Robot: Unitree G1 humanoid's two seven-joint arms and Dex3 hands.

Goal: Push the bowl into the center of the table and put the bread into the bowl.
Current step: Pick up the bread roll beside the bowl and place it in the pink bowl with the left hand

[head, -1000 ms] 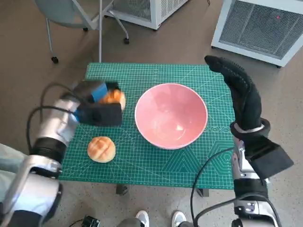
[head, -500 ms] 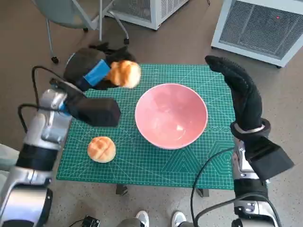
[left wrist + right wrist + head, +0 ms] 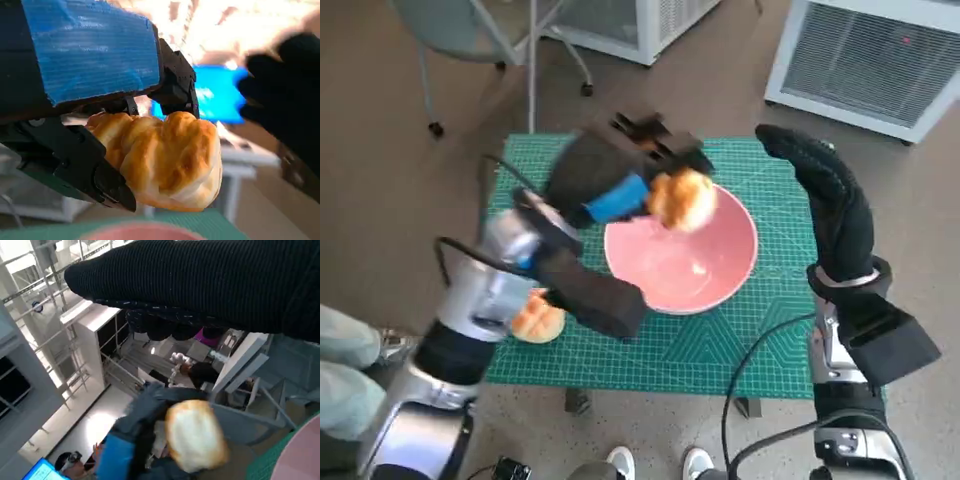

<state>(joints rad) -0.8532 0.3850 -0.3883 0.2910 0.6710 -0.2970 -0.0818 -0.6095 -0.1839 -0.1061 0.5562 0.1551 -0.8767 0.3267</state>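
My left hand (image 3: 620, 170) holds a golden bread roll (image 3: 684, 199) in the air above the far left rim of the pink bowl (image 3: 685, 262), which sits at the middle of the green mat (image 3: 720, 340). The left wrist view shows the roll (image 3: 165, 162) gripped between the black fingers (image 3: 90, 165), with the bowl's pink rim (image 3: 135, 232) just below. A second bread roll (image 3: 538, 318) lies on the mat near the left front, partly hidden by my left forearm. My gloved right hand (image 3: 825, 195) stands upright at the bowl's right side, empty, fingers straight. In the right wrist view the roll (image 3: 195, 440) and the left hand (image 3: 135, 450) show.
Chair legs on castors (image 3: 435, 127) stand beyond the table's far left. White grilled units (image 3: 865, 55) stand on the floor at the far right and far middle. A person's knee (image 3: 345, 365) is at the left and shoes (image 3: 655, 463) at the table's front edge.
My left hand has lifted the roll from the mat's left side and carried it right, to above the bowl's rim. The right hand has stayed put.
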